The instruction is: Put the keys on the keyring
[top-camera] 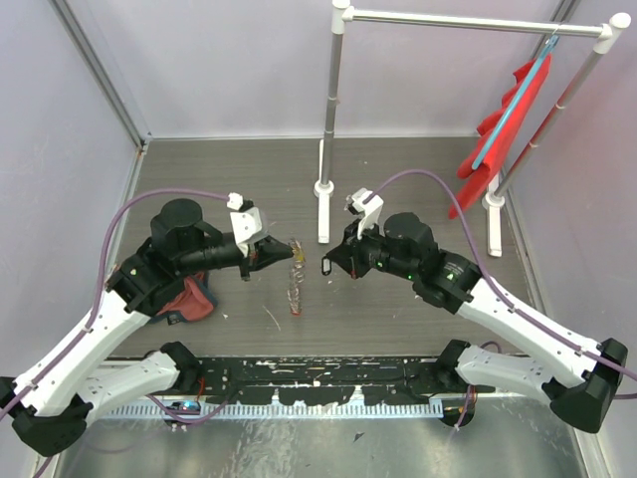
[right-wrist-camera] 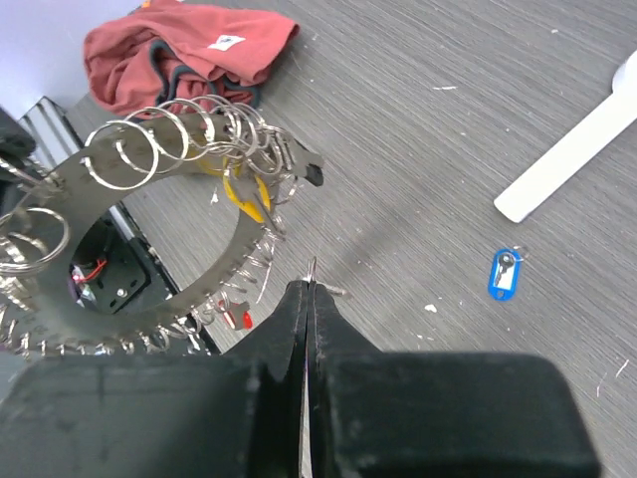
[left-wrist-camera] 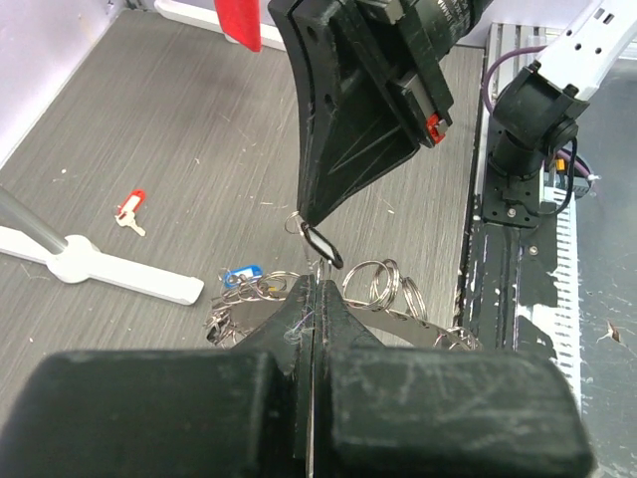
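Note:
The keyring (top-camera: 296,277) is a wide flat silvery loop with a toothed edge and many split rings. It hangs edge-on between the arms, with my left gripper (top-camera: 267,255) shut on its rim. In the left wrist view the jaws (left-wrist-camera: 317,284) are pressed together over the keyring (left-wrist-camera: 418,321). My right gripper (top-camera: 331,265) is shut on a black-headed key (left-wrist-camera: 326,247), pinching its small ring (right-wrist-camera: 313,267) just right of the keyring (right-wrist-camera: 139,254). A yellow tag (right-wrist-camera: 249,194) and a red one (right-wrist-camera: 239,319) hang on the loop. A blue key (right-wrist-camera: 505,274) and a red key (left-wrist-camera: 129,207) lie on the table.
A white-footed stand (top-camera: 328,129) rises behind the grippers, and its foot (right-wrist-camera: 577,149) lies near the blue key. A crumpled red cloth (top-camera: 189,299) lies by the left arm. Another red cloth (top-camera: 508,119) hangs on the rack at the back right.

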Tool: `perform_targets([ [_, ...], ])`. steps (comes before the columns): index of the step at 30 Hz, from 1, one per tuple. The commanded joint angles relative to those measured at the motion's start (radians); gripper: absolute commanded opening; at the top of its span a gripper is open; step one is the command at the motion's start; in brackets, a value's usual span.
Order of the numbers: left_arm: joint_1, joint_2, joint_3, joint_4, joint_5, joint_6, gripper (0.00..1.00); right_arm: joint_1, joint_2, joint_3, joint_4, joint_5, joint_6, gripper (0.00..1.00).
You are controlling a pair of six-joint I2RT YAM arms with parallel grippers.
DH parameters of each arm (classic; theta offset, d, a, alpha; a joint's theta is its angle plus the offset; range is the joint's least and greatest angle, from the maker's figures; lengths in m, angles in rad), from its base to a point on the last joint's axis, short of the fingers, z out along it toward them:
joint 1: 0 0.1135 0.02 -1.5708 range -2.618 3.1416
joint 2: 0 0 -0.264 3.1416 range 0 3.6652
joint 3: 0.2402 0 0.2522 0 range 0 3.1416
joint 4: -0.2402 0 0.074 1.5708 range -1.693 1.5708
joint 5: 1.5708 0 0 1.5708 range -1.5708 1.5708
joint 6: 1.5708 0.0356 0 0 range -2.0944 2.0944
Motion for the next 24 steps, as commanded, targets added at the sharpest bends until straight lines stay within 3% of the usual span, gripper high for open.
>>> perform_targets([
  [1, 0.004, -0.001, 0.061, 0.029, 0.005, -0.020, 0.00, -0.002, -0.012, 0.064, 0.001, -0.089, -0.041, 0.01],
  [4, 0.005, 0.007, 0.074, 0.026, 0.002, -0.033, 0.00, -0.002, -0.009, 0.143, -0.085, -0.118, -0.056, 0.01],
  [9, 0.004, 0.029, 0.098, 0.026, -0.025, -0.053, 0.00, -0.002, -0.042, 0.155, -0.092, -0.215, -0.124, 0.01],
  [24, -0.062, 0.022, 0.144, 0.033, -0.113, -0.004, 0.00, -0.002, -0.103, 0.282, -0.128, -0.319, -0.143, 0.01],
])
